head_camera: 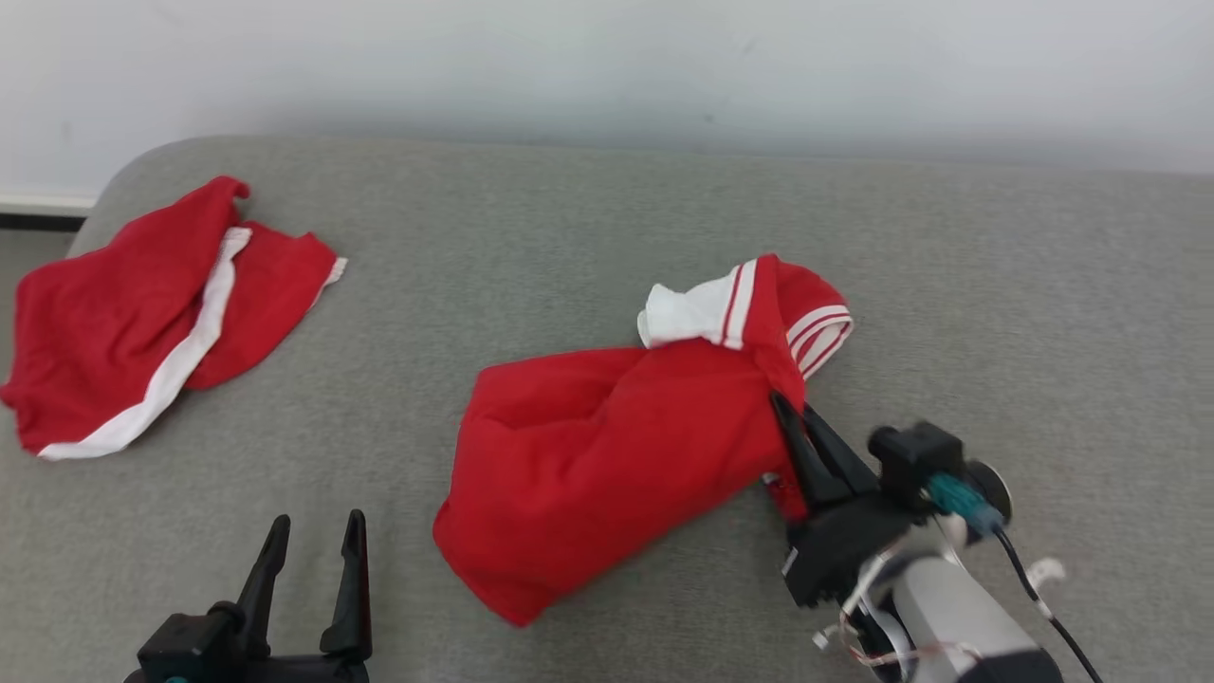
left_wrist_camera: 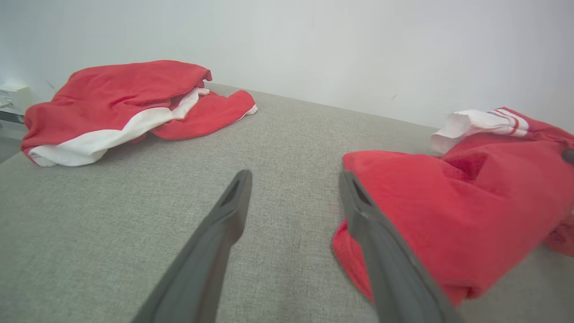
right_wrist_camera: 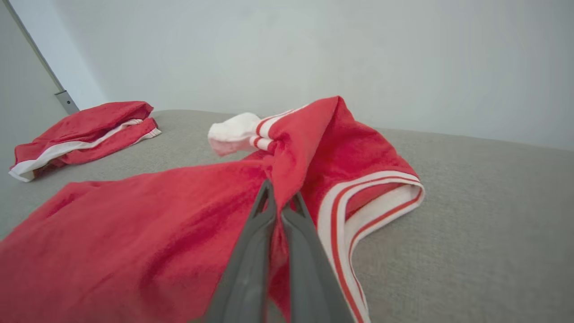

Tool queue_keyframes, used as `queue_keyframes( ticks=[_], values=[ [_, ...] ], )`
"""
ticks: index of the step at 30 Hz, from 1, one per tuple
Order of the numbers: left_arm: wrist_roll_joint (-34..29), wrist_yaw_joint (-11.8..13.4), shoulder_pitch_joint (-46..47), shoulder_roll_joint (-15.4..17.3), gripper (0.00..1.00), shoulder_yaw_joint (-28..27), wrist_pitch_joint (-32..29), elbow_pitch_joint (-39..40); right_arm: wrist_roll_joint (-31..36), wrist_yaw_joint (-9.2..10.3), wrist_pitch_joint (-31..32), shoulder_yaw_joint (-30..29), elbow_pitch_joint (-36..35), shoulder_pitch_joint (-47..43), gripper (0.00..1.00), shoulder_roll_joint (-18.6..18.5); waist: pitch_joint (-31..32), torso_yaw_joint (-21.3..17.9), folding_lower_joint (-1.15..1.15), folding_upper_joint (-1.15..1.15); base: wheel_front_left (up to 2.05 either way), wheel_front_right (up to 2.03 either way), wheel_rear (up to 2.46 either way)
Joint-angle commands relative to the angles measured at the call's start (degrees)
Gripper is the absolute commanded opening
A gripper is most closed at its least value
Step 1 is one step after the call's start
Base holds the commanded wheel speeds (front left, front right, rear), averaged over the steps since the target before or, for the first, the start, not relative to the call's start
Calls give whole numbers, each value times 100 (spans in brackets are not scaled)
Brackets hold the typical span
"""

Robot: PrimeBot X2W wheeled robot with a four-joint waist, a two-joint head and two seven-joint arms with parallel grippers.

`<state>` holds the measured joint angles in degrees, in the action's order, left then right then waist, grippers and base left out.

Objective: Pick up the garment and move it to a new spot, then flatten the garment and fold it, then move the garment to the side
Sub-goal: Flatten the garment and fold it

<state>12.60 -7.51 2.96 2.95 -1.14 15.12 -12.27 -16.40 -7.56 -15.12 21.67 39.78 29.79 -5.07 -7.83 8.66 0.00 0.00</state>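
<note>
The soft red knit garment with a white collar and red-striped white cuff [head_camera: 607,455] lies crumpled in a lumpy mound near the middle of the grey coarse-woven upholstered surface [head_camera: 569,218]. Its collar and ribbed cuff sit at the far end, and its rounded lower fold faces the robot.

The right gripper [head_camera: 792,406] is clenched on the garment's right edge. In the right wrist view its two tapered dark fingers [right_wrist_camera: 251,260] meet with a pinched ridge of red cloth [right_wrist_camera: 287,157] rising between them.

The left gripper [head_camera: 319,518] is released. Its smooth matte fingers [left_wrist_camera: 215,233] are spread apart above the bare weave, just to the left of the garment's near fold [left_wrist_camera: 448,215], and hold nothing.

A second rumpled red cloth piece with a broad white band [head_camera: 142,313] lies well apart at the surface's far left corner. A plain pale wall [head_camera: 607,66] stands behind.
</note>
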Motion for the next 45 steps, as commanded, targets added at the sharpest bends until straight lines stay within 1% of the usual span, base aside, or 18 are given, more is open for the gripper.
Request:
queue_keyframes(
  ticks=[1,2,6,10,14,15,16,17,20,24,25,27,28,31,36,39,45],
  values=[
    [-40,9,-58,0,100,-18,6,13,-5,15,-3,-82,-236,-240,0,-78,105,-352,0,0,0,0,0],
    [-44,9,-72,-1,100,-27,5,25,3,15,-2,-257,-624,-684,0,-130,117,-466,0,0,0,0,0],
    [-48,9,-89,-3,100,-45,5,35,-77,15,-3,-749,-1323,-1492,0,-172,109,-651,0,0,0,0,0],
    [-62,9,-121,-3,100,-44,5,78,-125,15,-3,-1228,-1728,-2264,0,-90,82,-764,0,0,0,0,0],
    [-57,9,-146,-4,100,-75,5,78,-170,15,-3,-1480,-1859,-2825,0,36,89,-857,0,0,0,0,0],
    [-55,9,-156,-5,100,-75,5,70,-152,15,-4,-1531,-1918,-2880,11,58,96,-874,0,0,0,0,0],
    [-51,9,-164,-4,100,-80,6,64,-134,15,-4,-1552,-1962,-2928,95,82,110,-896,0,0,0,0,0],
    [-51,9,-167,-5,100,-81,5,58,-101,15,-4,-1567,-1997,-2972,100,107,125,-914,0,0,0,0,0],
    [-67,9,-182,-5,100,-89,6,50,40,15,-3,-1643,-2195,-2961,100,147,190,-966,0,0,0,0,0],
    [-120,9,-206,-5,100,-88,6,55,435,15,-3,-1706,-2561,-2909,100,124,310,-981,0,0,0,0,0],
    [-120,9,-206,-5,100,-88,6,55,435,15,-3,-1706,-2561,-2909,100,124,310,-981,0,0,0,0,0],
    [-140,9,-229,-6,100,-89,5,75,695,15,-3,-1566,-2752,-2877,100,52,379,-959,0,0,0,0,0],
    [-140,9,-229,-6,100,-89,5,75,695,15,-3,-1566,-2752,-2877,100,52,379,-959,0,0,0,0,0],
    [-134,9,-222,-6,100,-58,6,71,840,15,76,-1293,-2726,-2663,100,-48,435,-902,0,0,0,0,0],
    [-133,9,-276,-6,100,-23,5,38,897,15,365,-819,-2375,-2071,100,-238,519,-735,0,0,0,0,0],
    [-139,9,-308,-6,100,5,6,42,901,15,524,-620,-2031,-1652,100,-261,545,-601,0,0,0,0,0],
    [-86,9,-259,-5,100,57,5,24,999,15,819,-455,-1050,-932,100,-215,499,-268,0,0,0,0,0]
  ],
)
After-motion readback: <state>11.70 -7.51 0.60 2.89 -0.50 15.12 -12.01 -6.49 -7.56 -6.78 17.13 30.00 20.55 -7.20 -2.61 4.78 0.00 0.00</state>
